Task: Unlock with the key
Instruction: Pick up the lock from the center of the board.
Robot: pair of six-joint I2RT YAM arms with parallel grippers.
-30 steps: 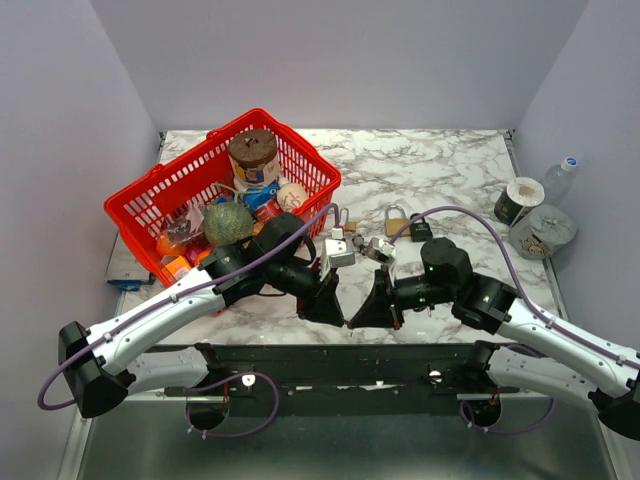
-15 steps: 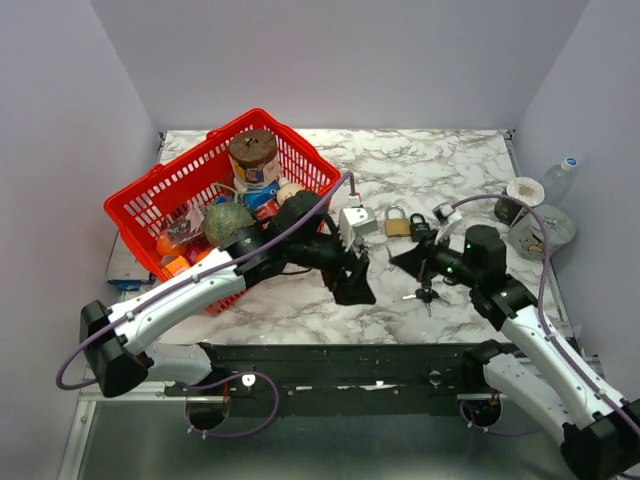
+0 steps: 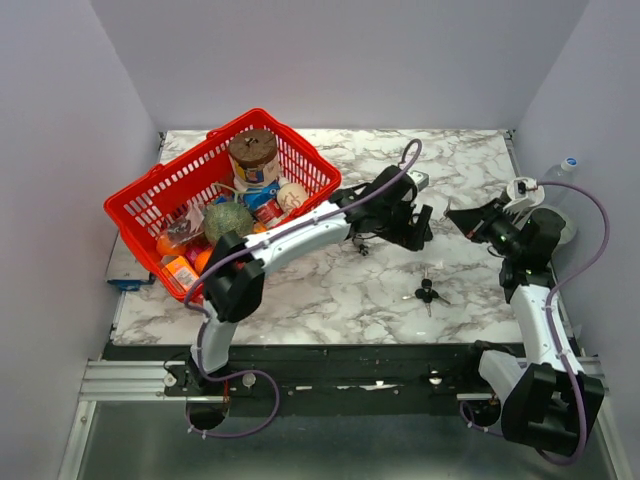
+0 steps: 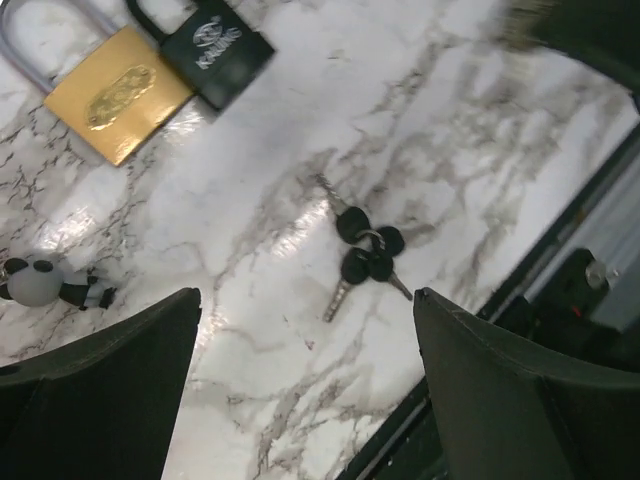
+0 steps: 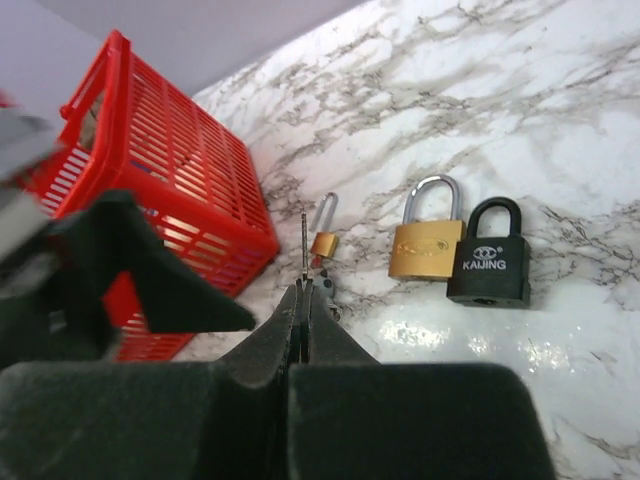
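A brass padlock and a black padlock lie side by side on the marble table. A smaller brass padlock lies to their left. My right gripper is shut on a thin key whose blade sticks out past the fingertips; it hovers at the right, apart from the locks. My left gripper is open and empty above the table. It hangs over the padlocks and hides them from the top view. Below it lie the brass padlock, the black padlock and a bunch of keys.
A red basket full of groceries stands at the back left. The key bunch lies near the front right. A small panda charm lies on the marble. Cans and a bottle stand at the right edge.
My left arm swung from the front centre out to the padlocks and its gripper opened. My right arm drew back to the right, still shut. The key bunch now lies on the table.
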